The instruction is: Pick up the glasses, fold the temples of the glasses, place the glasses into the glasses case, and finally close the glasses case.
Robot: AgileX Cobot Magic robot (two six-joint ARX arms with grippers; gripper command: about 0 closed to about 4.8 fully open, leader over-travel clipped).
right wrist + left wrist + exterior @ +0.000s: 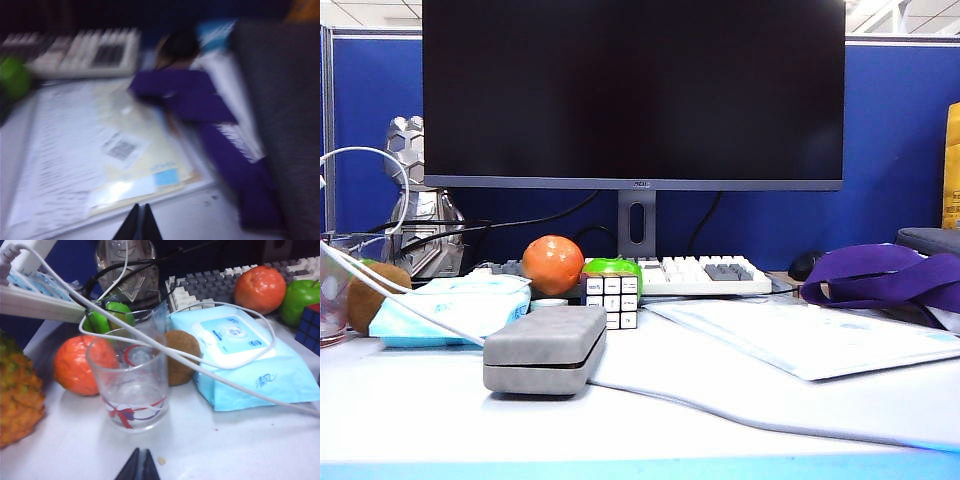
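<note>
The glasses case point(545, 350) lies closed on the white table, left of centre in the exterior view, a grey fabric-textured oblong with rounded corners. The glasses and their temples are out of view in every frame. Neither gripper appears in the exterior view. My left gripper point(142, 450) hovers over bare table just in front of a clear drinking glass point(131, 385), its black fingertips together and nothing between them. Over the table edge beside a plastic document sleeve point(95, 160), my right gripper point(142, 205) is also shut and empty; that view is blurred.
A light blue wipes packet point(450, 305), an orange point(552, 264), a green apple point(612, 268) and a puzzle cube point(612, 300) sit behind the case. A white cable point(200, 371) loops over the packet. Keyboard point(700, 274), monitor point(633, 90), purple cloth point(880, 278) and papers point(810, 335) lie to the right.
</note>
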